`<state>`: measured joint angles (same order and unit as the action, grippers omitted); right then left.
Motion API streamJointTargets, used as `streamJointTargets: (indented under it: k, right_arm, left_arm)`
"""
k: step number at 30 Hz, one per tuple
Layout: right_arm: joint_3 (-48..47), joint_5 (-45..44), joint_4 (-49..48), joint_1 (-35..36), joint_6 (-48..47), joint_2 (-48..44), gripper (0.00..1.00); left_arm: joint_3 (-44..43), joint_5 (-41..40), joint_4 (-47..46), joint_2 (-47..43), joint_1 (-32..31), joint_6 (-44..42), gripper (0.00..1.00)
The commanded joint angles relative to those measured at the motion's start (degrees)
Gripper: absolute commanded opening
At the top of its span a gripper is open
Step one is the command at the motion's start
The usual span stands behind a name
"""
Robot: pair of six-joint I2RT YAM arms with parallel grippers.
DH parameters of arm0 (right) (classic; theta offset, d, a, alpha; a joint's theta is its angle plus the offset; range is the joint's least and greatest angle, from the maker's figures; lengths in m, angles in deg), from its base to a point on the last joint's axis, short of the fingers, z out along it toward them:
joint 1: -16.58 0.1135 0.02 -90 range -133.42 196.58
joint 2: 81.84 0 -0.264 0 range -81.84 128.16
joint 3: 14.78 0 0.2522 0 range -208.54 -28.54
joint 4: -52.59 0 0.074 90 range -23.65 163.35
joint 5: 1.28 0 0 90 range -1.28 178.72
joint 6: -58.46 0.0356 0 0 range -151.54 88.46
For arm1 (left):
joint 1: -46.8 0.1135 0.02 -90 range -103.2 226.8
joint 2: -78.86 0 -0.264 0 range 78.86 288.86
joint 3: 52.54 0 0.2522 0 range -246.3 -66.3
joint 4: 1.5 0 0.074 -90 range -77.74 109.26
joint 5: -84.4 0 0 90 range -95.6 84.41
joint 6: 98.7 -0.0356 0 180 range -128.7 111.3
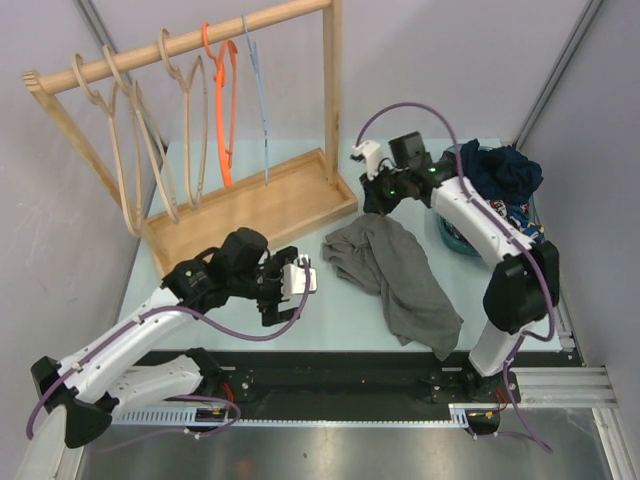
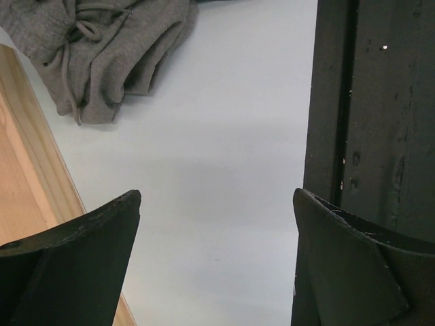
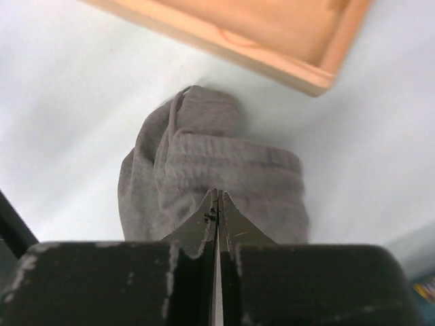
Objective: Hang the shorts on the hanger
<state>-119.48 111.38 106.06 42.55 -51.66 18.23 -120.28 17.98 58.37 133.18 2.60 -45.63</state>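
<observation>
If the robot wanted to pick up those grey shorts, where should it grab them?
Probably the waistband of the shorts, their bunched end nearest the wooden tray, coming from above. There the thick band's folds stand up off the table, giving fingers a ridge to pinch; the legs lie flat.

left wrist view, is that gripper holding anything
No, the left gripper is open wide, with only bare table between its fingers, and the shorts lie beyond them.
</observation>
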Motion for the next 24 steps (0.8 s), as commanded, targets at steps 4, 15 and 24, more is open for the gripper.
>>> streamJointTargets:
  k: [4, 15, 24]
  right_arm:
    - [-0.92, 1.70, 5.56, -1.19, -0.19, -10.34, 0.78]
    - [-3.72, -5.16, -0.68, -1.72, 3.51, 6.35, 1.00]
    - [-10.14, 7.83, 11.87, -3.48, 1.05, 12.17, 0.13]
  left_arm:
    - [-2.18, 2.18, -3.83, 3.59, 0.26, 0.28, 0.97]
    - [-1.57, 1.92, -4.88, 3.07, 0.26, 2.38, 0.98]
    - [0.98, 1.04, -5.85, 1.66, 0.26, 3.44, 0.98]
